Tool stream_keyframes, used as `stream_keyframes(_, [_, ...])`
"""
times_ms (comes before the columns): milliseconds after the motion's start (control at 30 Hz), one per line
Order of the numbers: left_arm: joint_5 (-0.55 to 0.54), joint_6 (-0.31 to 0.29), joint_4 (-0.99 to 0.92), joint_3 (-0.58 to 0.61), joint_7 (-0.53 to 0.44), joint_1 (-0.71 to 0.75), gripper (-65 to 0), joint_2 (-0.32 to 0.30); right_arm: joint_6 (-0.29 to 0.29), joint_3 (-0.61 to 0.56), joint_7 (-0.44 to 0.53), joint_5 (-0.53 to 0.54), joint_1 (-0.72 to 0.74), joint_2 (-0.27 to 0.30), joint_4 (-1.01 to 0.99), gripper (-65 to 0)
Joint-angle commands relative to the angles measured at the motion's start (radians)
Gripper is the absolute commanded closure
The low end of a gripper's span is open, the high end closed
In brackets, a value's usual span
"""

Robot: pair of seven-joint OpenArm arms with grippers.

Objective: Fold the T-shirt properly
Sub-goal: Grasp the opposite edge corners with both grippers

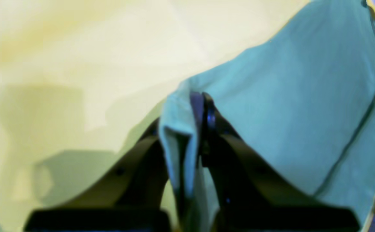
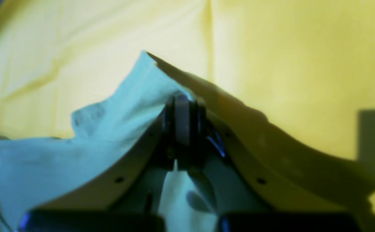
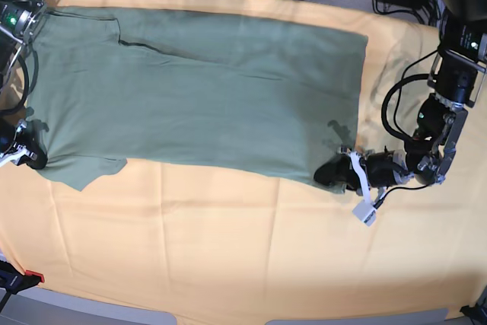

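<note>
Nearest us, our left gripper (image 1: 197, 129) pinches the T-shirt (image 3: 205, 89) hem at base-view lower right — our right gripper (image 2: 182, 119) clamps its edge at far left. We see bare yellow-orange cloth (image 3: 228, 241) across the lower frame.

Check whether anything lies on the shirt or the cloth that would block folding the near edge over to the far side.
Nothing visible does. Both grippers, left and right, already pinch the T-shirt at its near corners. The shirt's top is bare, and the yellow-orange cloth around it carries nothing else.
</note>
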Motion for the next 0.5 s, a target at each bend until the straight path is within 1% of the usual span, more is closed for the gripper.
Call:
stream_keyframes(0, [0.008,-0.002,0.010,-0.010,-0.049,-0.035,0.0,-0.014,0.006,0.005,0.045,0.003,0.036,0.026,0.014,0.0])
stream_keyframes(67, [0.064,0.000,0.010,-0.010,-0.106,-0.040,0.0,-0.014,0.006,0.005,0.101,-0.052,0.054,0.027,0.014,0.0])
stream_keyframes(100, [0.095,0.011,0.010,-0.010,-0.137,-0.042,0.0,-0.013,0.006,0.005,0.132,-0.091,0.061,0.027,0.014,0.0])
stream_keyframes(167, [0.166,0.055,0.010,-0.010,-0.203,-0.045,0.0,-0.012,0.006,0.004,0.182,-0.161,0.079,0.026,0.014,0.0])
stream_keyframes(233, [0.245,0.102,0.010,-0.010,-0.262,-0.050,0.0,-0.006,0.003,-0.005,0.220,-0.199,0.095,0.027,0.014,0.0])
stream_keyframes(267, [0.279,0.113,0.010,-0.010,-0.283,-0.053,0.0,-0.002,0.003,-0.017,0.235,-0.208,0.105,0.029,0.014,0.0])
stream_keyframes(367, [0.354,0.132,0.010,-0.010,-0.309,-0.064,0.0,0.020,0.003,-0.075,0.273,-0.260,0.120,0.028,0.014,0.0])
stream_keyframes(467, [0.371,0.125,0.010,-0.010,-0.309,-0.067,0.0,0.045,0.004,-0.160,0.290,-0.294,0.128,0.027,0.014,0.0])
